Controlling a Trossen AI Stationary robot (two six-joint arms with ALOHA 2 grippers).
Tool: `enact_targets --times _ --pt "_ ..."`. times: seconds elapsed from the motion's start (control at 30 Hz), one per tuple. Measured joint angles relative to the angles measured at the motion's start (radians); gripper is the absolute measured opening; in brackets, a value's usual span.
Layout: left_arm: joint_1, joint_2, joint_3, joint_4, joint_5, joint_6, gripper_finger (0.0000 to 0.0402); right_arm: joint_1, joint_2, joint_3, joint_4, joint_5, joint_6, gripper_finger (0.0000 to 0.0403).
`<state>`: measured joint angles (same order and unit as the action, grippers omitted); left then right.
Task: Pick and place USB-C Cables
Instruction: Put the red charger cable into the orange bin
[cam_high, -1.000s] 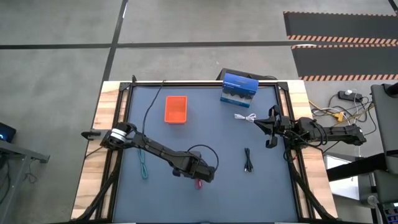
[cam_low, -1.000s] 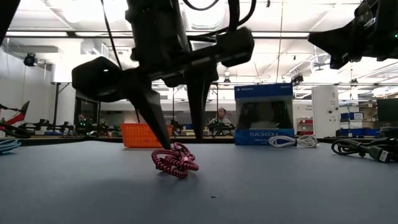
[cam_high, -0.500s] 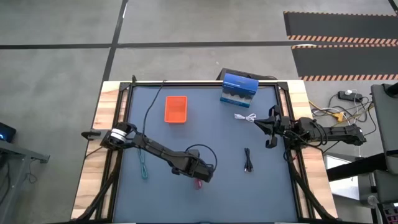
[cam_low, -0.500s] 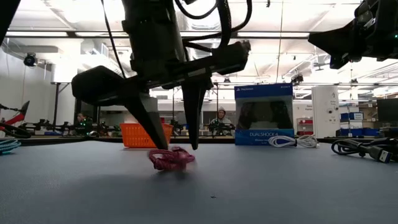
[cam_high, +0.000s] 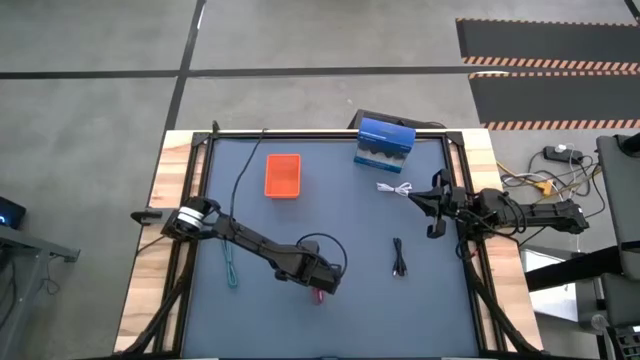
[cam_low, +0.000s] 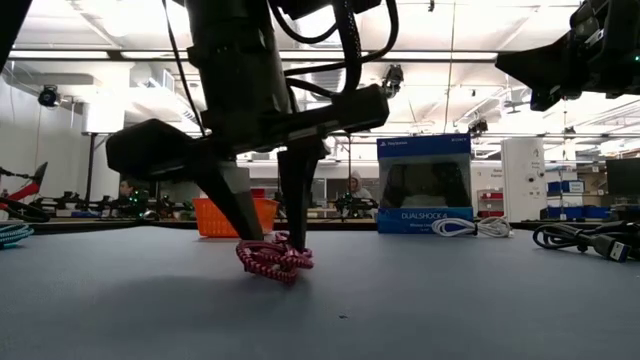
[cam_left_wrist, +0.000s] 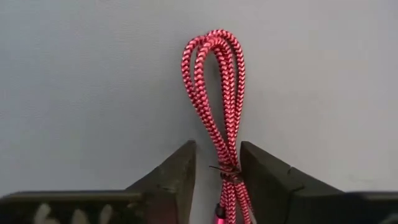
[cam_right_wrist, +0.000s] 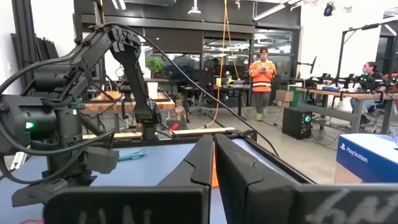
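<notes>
The red cable (cam_left_wrist: 214, 109) lies on the bench (cam_high: 360, 225) directly between the fingers of the left gripper (cam_left_wrist: 217, 168), its folded loop reaching out beyond the fingertips and its tied end sitting in the gap. Compared with half a second ago, the fingers have drawn nearer to each other around the bundle, and the bundle itself has settled from a smeared, shifting shape into a steady heap under the tips. A second ago the fingers stood wider and the cable lay a little more to one side of them. The left gripper is now narrowed to a slim gap with the red cable in it, both fingers just beside or touching the braid, tips down at the bench surface; the cable is not lifted.

The black cable (cam_high: 399, 258) lies well off to this gripper's side, toward the right arm. The white cable (cam_high: 396, 189) is just in front of the right gripper (cam_high: 436, 205), which hangs above the bench edge with its fingers pressed together on nothing. The teal-green cable (cam_high: 231, 264) lies back along the left arm, near its base.

Beyond the white cable stands a blue box (cam_low: 424, 185) printed "DUALSHOCK 4" with a PlayStation mark. An orange bin (cam_high: 283, 175) sits far ahead of the left gripper.
</notes>
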<state>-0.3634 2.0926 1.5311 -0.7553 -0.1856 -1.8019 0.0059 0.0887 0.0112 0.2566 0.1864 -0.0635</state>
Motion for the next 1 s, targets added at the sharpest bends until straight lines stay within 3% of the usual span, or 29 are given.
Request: enact_targets --times 0.3,0.77,1.0 --pt "0.000 0.000 -0.004 0.009 -0.013 0.002 0.0010 0.000 0.000 0.000 -0.023 0.006 -0.026 0.0009" --pt "0.008 -0.014 0.010 0.011 -0.005 0.052 0.0008 0.000 0.000 0.000 -0.022 0.035 -0.024 0.0009" --pt "0.034 -0.097 0.041 -0.039 0.048 0.109 0.0008 0.000 0.000 0.000 -0.020 0.052 -0.026 0.0009"
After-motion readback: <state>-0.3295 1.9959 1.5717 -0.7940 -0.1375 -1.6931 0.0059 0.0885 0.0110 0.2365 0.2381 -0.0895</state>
